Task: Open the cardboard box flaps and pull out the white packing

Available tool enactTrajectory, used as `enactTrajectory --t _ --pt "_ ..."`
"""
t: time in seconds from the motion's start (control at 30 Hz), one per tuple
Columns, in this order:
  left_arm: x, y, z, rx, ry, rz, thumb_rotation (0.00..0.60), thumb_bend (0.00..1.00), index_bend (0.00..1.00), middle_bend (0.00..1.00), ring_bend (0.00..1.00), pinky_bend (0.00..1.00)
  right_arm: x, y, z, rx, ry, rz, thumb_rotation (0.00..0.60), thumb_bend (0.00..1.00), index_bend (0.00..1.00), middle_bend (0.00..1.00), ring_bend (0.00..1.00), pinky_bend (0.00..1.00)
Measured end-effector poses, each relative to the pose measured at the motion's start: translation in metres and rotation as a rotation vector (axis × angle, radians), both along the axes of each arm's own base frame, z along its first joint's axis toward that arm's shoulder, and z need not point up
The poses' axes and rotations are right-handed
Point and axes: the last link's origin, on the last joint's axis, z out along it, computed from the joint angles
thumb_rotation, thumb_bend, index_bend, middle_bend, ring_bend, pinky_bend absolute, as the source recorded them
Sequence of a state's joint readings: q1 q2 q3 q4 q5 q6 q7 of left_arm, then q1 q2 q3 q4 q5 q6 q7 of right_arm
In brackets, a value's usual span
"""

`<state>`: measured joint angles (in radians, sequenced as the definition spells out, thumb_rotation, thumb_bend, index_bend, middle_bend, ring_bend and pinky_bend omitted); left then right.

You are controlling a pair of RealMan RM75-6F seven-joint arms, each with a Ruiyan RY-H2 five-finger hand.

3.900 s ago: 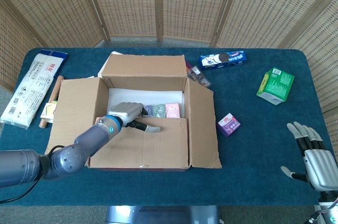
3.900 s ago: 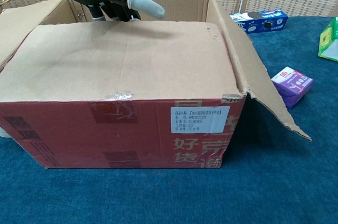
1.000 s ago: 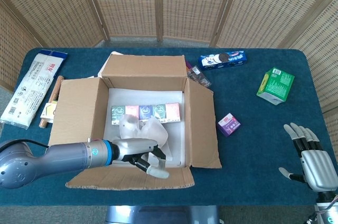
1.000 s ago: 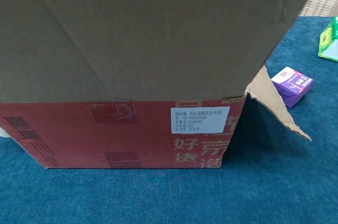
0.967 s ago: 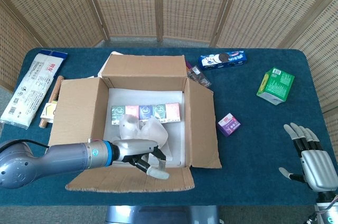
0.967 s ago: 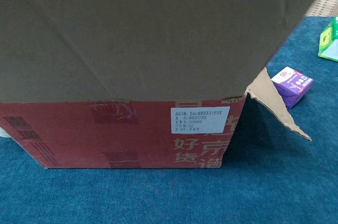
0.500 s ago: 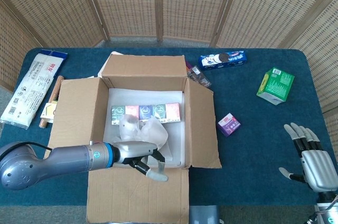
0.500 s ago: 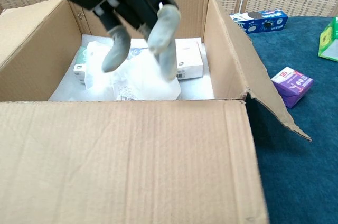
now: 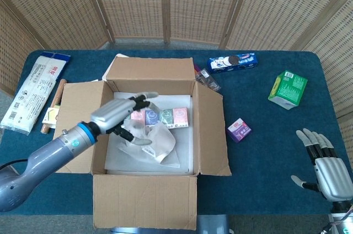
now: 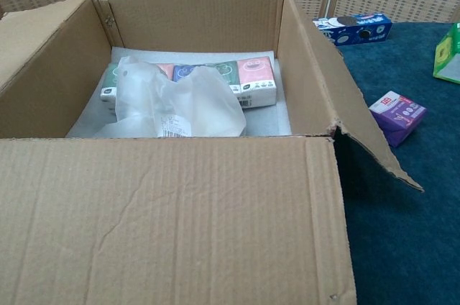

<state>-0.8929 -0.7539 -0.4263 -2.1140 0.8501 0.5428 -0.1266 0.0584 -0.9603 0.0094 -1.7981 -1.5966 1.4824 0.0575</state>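
The left robot hand (image 9: 118, 112) hovers open-fingered, holding nothing, above the white packing (image 9: 150, 141) inside the cardboard box (image 9: 212, 129); the right robot hand (image 9: 324, 168) rests open, well apart.

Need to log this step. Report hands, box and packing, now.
Left hand open above the box interior, holding nothing; right hand open, idle. Cardboard box flaps all open. White packing inside, untouched. Nothing blocking it.

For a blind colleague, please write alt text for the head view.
The robot's grey left hand hovers, fingers spread, over crumpled white packing inside an open brown cardboard box on a blue table. Its right hand waits open at the table's right edge.
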Motion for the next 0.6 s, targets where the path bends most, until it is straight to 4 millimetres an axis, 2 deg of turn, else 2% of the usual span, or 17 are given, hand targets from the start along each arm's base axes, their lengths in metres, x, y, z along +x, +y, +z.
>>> enactTrajectory --t 0.17,0.3,0.6 --pt "-0.041 0.001 0.034 0.266 0.022 0.030 0.488 0.00 0.14 0.00 0.00 0.15 0.000 0.000 0.000 -0.006 0.012 0.000 0.600 0.00 0.00 0.00 0.00 0.00" --pt "-0.080 -0.015 0.060 0.440 0.055 0.033 0.518 0.00 0.13 0.00 0.00 0.14 0.000 0.000 0.000 -0.017 0.018 -0.002 0.600 0.00 0.00 0.00 0.00 0.00" --pt "-0.187 -0.088 0.098 0.652 0.112 0.110 0.600 0.00 0.17 0.00 0.00 0.09 0.002 0.003 0.006 -0.038 0.010 0.003 0.600 0.00 0.00 0.00 0.00 0.00"
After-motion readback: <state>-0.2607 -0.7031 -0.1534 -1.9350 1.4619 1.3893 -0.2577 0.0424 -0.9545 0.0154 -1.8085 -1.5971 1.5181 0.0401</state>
